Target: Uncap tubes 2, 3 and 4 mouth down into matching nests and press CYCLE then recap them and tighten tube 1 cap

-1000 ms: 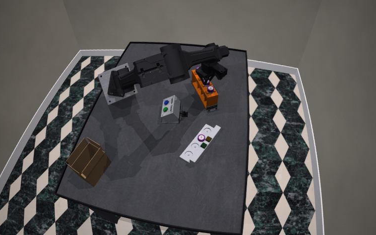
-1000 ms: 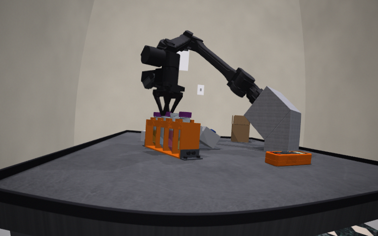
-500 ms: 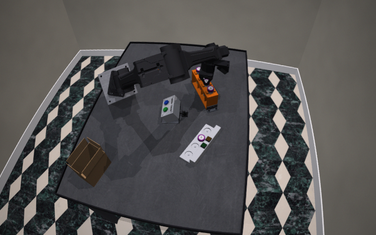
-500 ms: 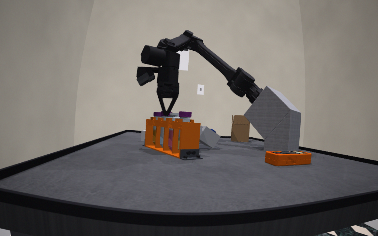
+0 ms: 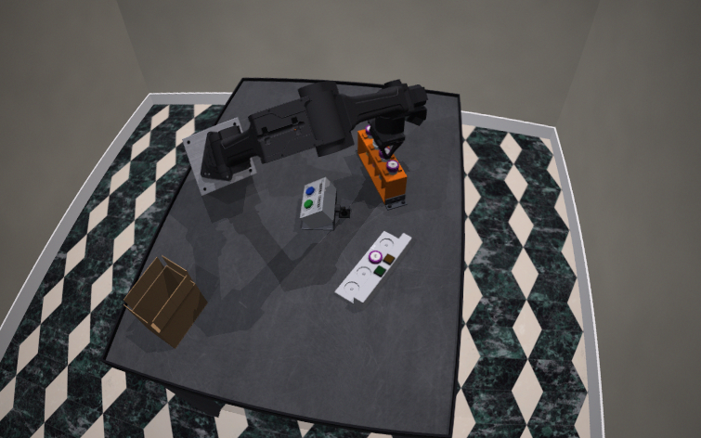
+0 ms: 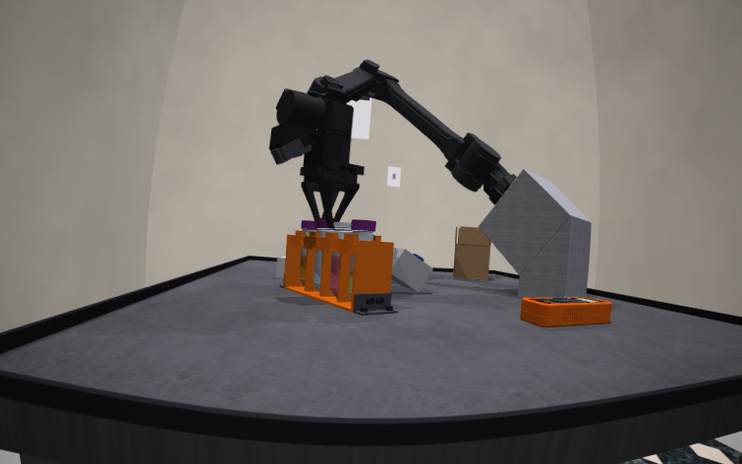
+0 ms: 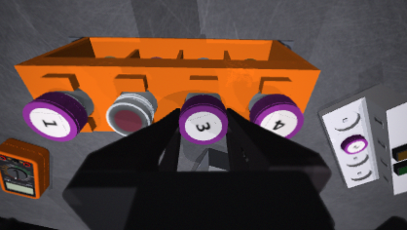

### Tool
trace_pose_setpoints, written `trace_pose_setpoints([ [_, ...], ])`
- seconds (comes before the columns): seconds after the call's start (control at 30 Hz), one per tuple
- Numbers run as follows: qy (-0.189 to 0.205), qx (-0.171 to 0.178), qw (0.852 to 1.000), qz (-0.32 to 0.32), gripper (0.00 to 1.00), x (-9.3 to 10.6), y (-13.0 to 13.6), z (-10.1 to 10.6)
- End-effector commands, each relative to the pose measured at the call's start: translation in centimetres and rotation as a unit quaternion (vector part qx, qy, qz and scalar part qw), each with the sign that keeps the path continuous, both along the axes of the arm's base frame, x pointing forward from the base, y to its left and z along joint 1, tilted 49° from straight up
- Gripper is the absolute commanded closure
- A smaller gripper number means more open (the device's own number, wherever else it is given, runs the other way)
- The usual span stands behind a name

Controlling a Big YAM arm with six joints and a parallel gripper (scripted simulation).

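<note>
My gripper is shut on the purple cap of tube 3, over the orange decapping station. I cannot tell whether this cap still sits on its threads. Tube 2 is open. The tube 1 cap and tube 4 cap are on their tubes. The tube 2 cap lies in nest 2 of the white cap tray. The amber lamp and green lamp look dark.
The grey key housing, with a blue key and a green key, stands between arm base and tray. A cardboard box stands farther off. An orange multimeter lies near the tube 1 end.
</note>
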State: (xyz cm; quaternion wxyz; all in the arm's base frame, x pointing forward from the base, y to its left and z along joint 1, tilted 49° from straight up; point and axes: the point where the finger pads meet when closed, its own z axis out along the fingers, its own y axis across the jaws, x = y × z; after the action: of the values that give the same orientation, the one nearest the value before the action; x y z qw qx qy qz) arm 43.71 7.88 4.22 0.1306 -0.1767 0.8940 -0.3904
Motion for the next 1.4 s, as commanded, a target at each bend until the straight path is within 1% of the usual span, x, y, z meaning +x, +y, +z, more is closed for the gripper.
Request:
trace_pose_setpoints([
  [0.0,0.091,-0.055,0.99,0.089,1.0,-0.53,-0.32,0.39],
  [0.1,0.127,-0.075,0.981,0.124,1.0,-0.52,-0.34,0.4],
  [0.13,0.143,-0.084,0.976,0.14,1.0,-0.52,-0.33,0.41],
  [0.2,0.143,-0.084,0.976,0.14,1.0,-0.52,-0.33,0.41],
  [0.23,0.158,-0.093,0.971,0.156,1.0,-0.5,-0.35,0.42],
  [0.37,0.221,-0.128,0.941,0.219,1.0,-0.52,-0.33,0.43],
  [0.53,0.281,-0.162,0.903,0.28,1.0,-0.51,-0.34,0.45],
  [0.7,0.343,-0.197,0.851,0.345,1.0,-0.46,-0.27,0.46],
  [0.77,0.343,-0.197,0.851,0.345,1.0,-0.46,-0.27,0.46],
  [0.8,0.358,-0.205,0.836,0.361,1.0,-0.06,-0.76,0.44],
  [0.9,0.399,-0.227,0.793,0.401,1.0,-0.07,-0.76,0.45],
  [1.07,0.459,-0.261,0.713,0.462,1.0,-0.1,-0.76,0.46],
  [1.1,0.46,-0.262,0.711,0.463,1.0,-0.09,-0.76,0.47],
  [1.13,0.472,-0.268,0.693,0.475,1.0,-0.1,-0.76,0.47],
  [1.17,0.48,-0.273,0.68,0.483,1.0,-0.1,-0.76,0.47],
  [1.37,0.481,-0.273,0.679,0.482,1.0,-0.12,-0.79,0.37],
])
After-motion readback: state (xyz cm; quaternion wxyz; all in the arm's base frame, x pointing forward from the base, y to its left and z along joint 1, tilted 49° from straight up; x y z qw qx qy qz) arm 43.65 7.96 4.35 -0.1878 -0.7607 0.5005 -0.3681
